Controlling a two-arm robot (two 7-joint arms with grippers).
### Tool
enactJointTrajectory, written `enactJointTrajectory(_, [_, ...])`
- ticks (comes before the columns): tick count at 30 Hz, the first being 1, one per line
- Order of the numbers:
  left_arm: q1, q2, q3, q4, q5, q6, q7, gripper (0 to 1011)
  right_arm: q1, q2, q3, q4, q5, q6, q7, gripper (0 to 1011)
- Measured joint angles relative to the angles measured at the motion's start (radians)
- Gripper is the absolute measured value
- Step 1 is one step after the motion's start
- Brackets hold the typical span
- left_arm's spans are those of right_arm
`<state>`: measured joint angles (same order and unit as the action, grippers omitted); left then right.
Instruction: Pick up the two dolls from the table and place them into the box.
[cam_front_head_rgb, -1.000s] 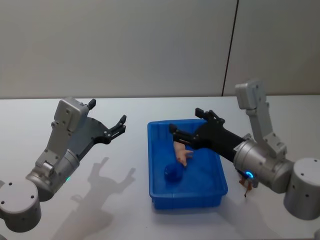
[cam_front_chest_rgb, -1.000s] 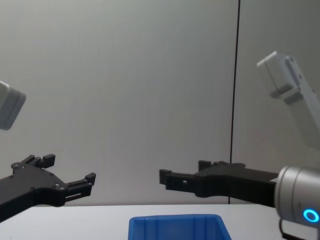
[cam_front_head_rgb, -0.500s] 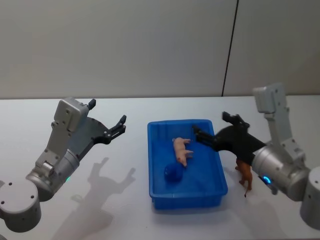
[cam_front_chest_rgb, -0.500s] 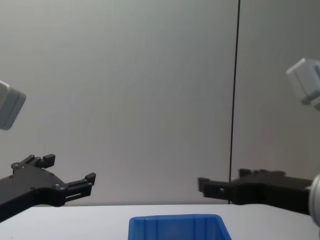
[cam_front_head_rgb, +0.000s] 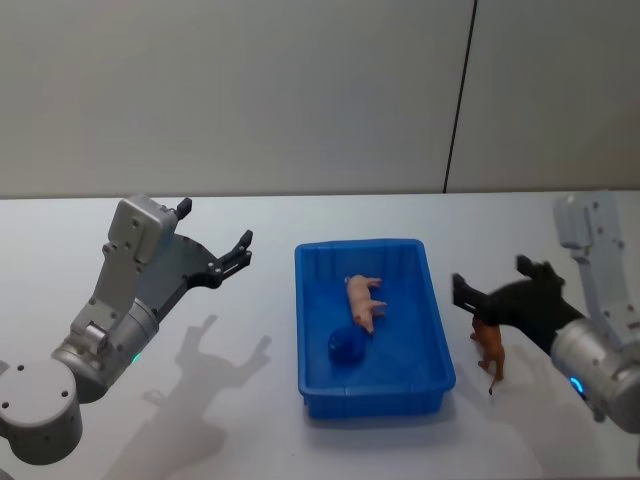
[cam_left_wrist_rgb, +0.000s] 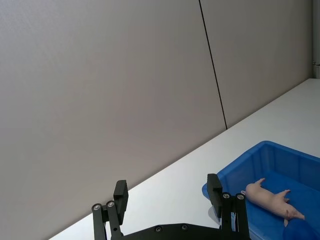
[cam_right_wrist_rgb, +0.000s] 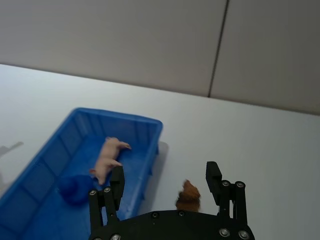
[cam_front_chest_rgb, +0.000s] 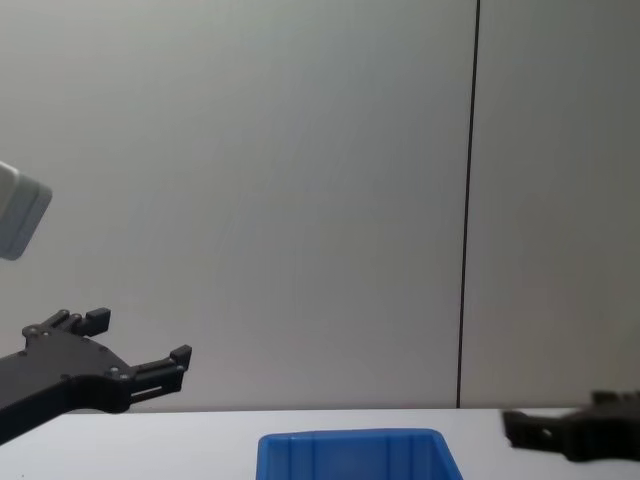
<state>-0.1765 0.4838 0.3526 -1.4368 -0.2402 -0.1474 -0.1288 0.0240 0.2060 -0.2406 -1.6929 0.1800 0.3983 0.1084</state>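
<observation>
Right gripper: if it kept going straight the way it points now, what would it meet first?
Probably the blue box: the open right gripper points toward its near wall, above the brown doll on the table. Height is unclear, so it might pass over the rim.

left claw: raised, spread | right claw: low, apparently spread, empty

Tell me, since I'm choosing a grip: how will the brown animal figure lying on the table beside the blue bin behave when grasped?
The brown animal figure lies on its side on the table, so a sideways nudge would probably slide it. It looks moulded and stiff, likely light. The right gripper hangs open above it, beside the box; its narrow body may twist between the fingers.
</observation>
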Motion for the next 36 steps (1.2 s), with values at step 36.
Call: enactJointTrajectory(36, [0.0,0.0,0.0,0.0,0.0,0.0,0.0,1001,-0.01,-0.036,0.012,0.145,0.005,0.076,-0.133,1001])
